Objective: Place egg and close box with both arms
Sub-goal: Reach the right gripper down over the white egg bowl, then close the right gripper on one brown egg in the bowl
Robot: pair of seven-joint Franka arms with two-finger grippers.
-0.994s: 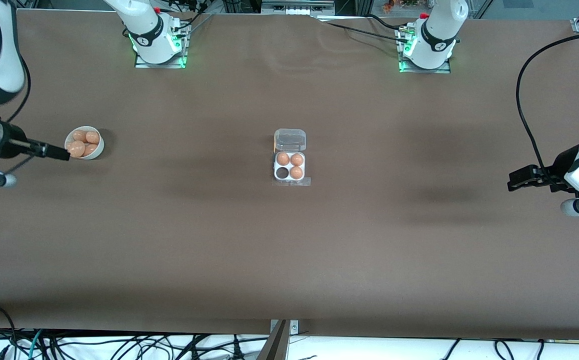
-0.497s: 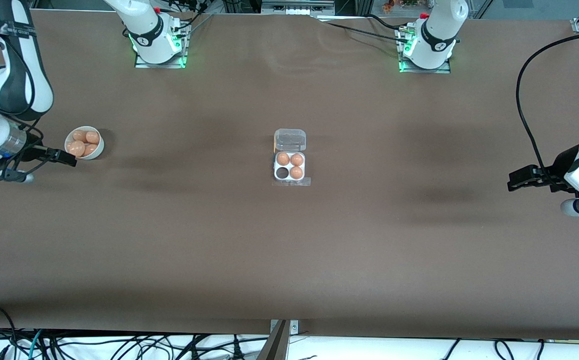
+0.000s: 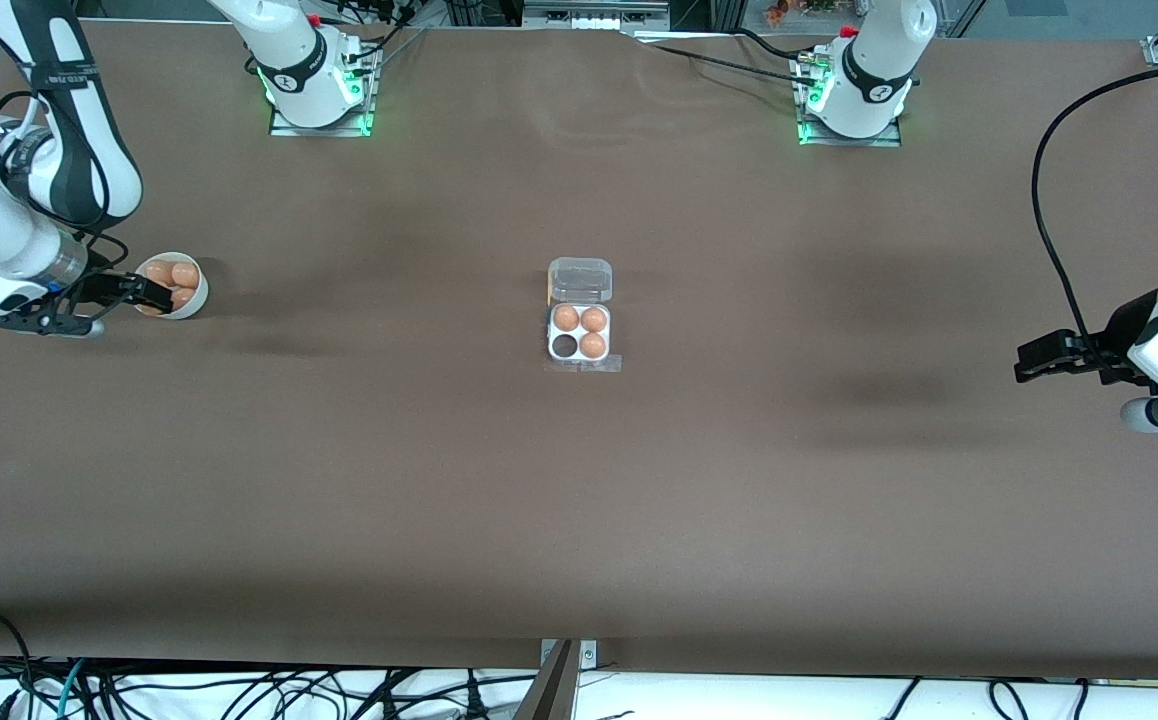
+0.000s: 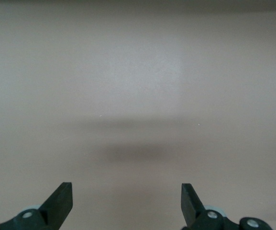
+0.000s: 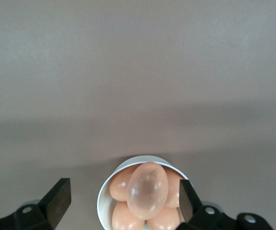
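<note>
The box sits open at the table's middle. Its whitish tray holds three eggs and one empty cell; the clear lid lies folded back toward the robots' bases. More orange-tan eggs are piled in a white bowl at the right arm's end. My right gripper hangs open over that bowl. In the right wrist view its fingers flank the top egg without touching it. My left gripper is open and empty over bare table at the left arm's end, waiting.
The bowl's rim lies below my right gripper's open fingers. The left wrist view shows only brown tabletop past my left gripper. Black cables trail from the left arm. Both arm bases stand along the table's edge farthest from the front camera.
My right arm has swung in over the table and its gripper has shifted from beside the bowl to over the eggs. The left arm and the box have not moved.
</note>
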